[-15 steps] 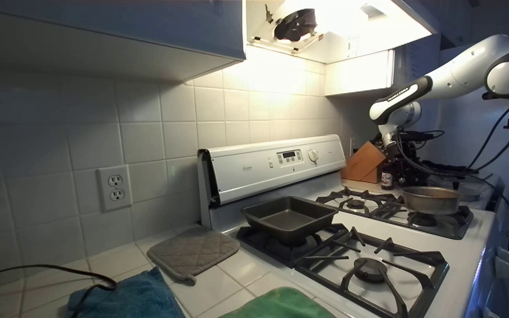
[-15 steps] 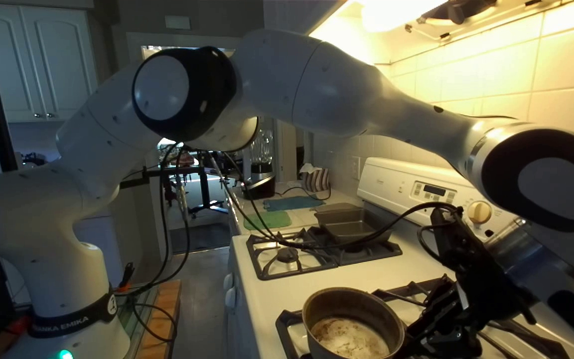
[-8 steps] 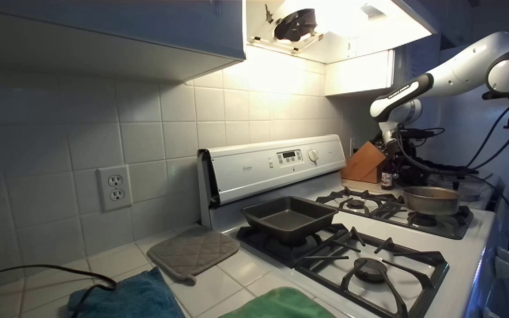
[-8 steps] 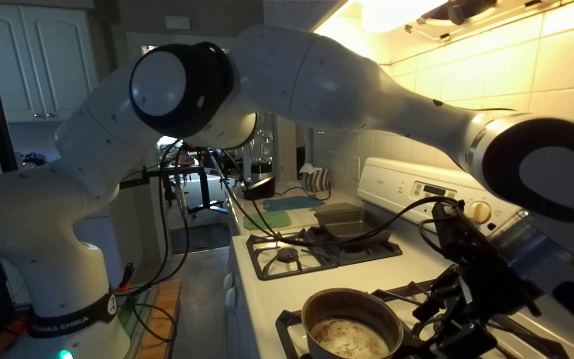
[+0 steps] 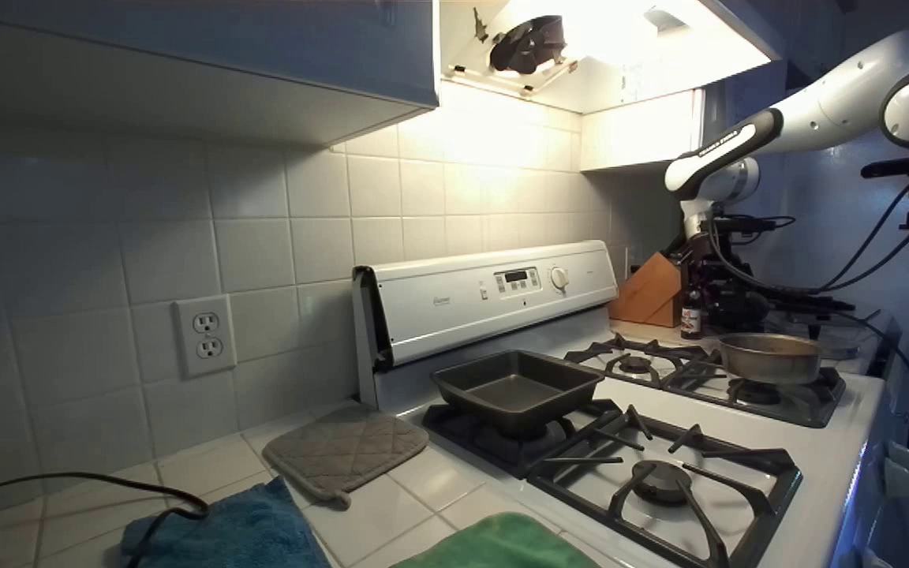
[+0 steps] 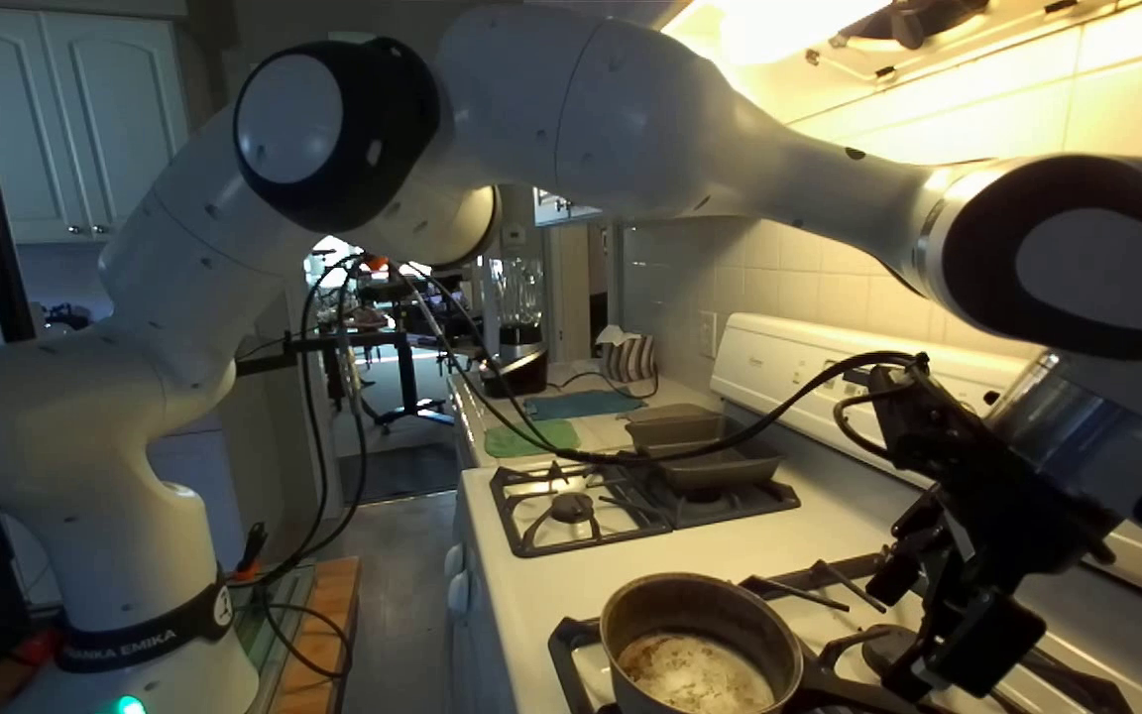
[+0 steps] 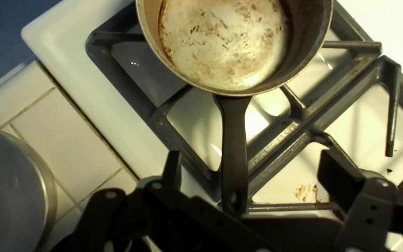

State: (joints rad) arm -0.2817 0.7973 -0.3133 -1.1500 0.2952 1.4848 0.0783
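Observation:
In the wrist view my gripper (image 7: pixel 254 171) is wide open, with fingers (image 7: pixel 172 168) far apart and nothing held. A worn metal saucepan (image 7: pixel 222 42) with a stained inside sits on a burner grate. Its dark handle (image 7: pixel 234 140) runs down the picture between the two fingers, with a visible gap on each side. In an exterior view the gripper (image 6: pixel 918 635) hangs over the handle end of the saucepan (image 6: pixel 700 645), spread apart. Part of the handle is hidden behind a finger there. The saucepan (image 5: pixel 770 359) stands upright on the stove.
A dark square baking pan (image 5: pixel 514 386) rests on another burner. Beyond the stove are a wooden knife block (image 5: pixel 652 292) and a bottle (image 5: pixel 690 319). A grey pot holder (image 5: pixel 344 454), blue towel (image 5: pixel 226 528) and green cloth (image 5: pixel 502 544) lie on the counter. A round metal thing (image 7: pixel 9 192) is at left.
My gripper has opened from nearly shut beside the saucepan's handle. The arm has risen, lifting the gripper higher. The saucepan has stayed in about the same place.

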